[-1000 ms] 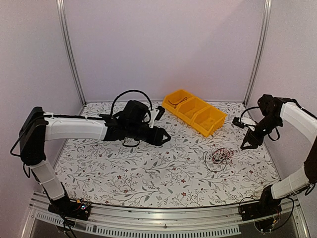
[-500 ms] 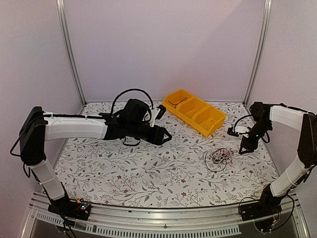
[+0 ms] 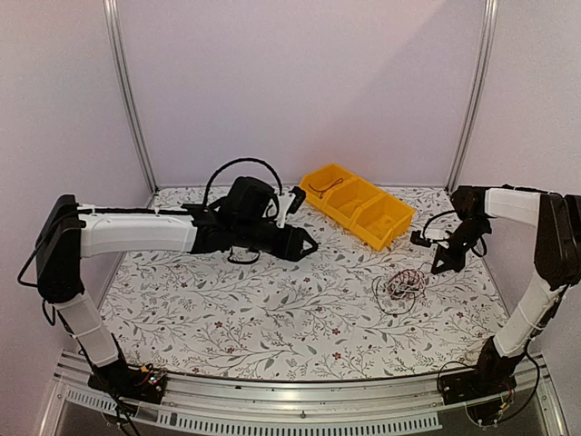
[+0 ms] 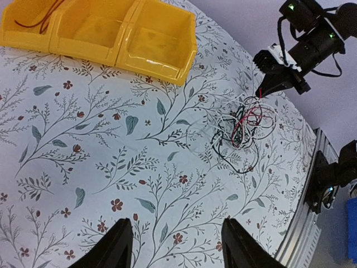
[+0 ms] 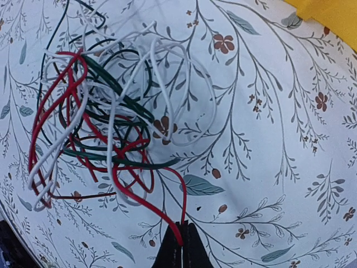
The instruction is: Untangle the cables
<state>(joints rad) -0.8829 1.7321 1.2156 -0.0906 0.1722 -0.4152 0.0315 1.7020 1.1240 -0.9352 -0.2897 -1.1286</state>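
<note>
Cables (image 3: pixel 402 286): one loose tangle lying on the table (image 3: pixel 227 309), right of centre in the top view. You have red, white, dark green and black strands, too knotted to count surely.
Right gripper (image 5: pixel 181 245): one, jaws pinched together on a red strand (image 5: pixel 134 201).
Left gripper (image 4: pixel 178 248): one, jaws wide apart, holding nothing, left of centre.
Yellow bins (image 3: pixel 356 206): three in a row, upper centre; one thin wire (image 4: pixel 39 17) in the leftmost.
Surface: white floral-print cover.
Room: pale walls (image 3: pixel 300 82), two metal uprights (image 3: pixel 127 91).

Pale lilac walls (image 3: pixel 300 82), metal corner posts (image 3: pixel 128 100), floral-patterned tabletop (image 3: pixel 272 309)
</note>
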